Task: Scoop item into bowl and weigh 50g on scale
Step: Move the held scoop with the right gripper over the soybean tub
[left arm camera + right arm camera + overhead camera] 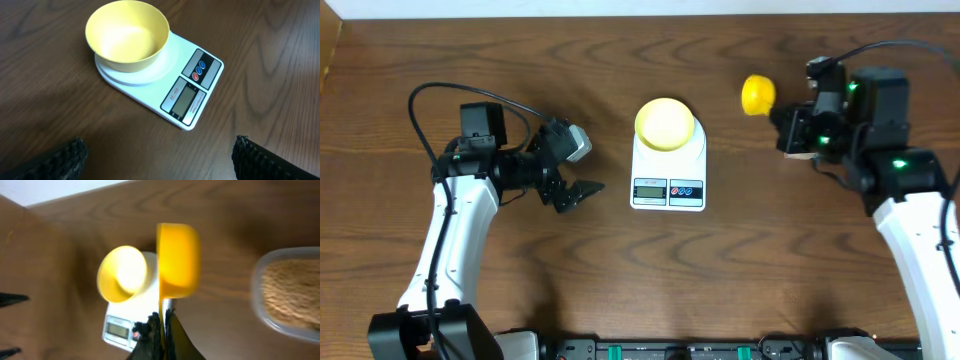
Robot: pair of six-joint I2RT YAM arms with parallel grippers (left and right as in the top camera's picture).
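My right gripper (pixel 162 330) is clamped tight on the scoop (pixel 177 260) by its thin handle, cup tipped sideways, toward the desk's far edge, right of centre. The left gripper (pixel 582 170) hangs wide open and empty, left of the scale (pixel 667 170). The bowl (pixel 127 35) sits empty on the scale, mid-desk. The beans (pixel 292 292) lie in the tub (pixel 256 287). My worry is spillage: a tilted scoop would shed beans, and they'd roll across the smooth dark wood desk (pixel 740 260). A pale wall runs behind the far edge.
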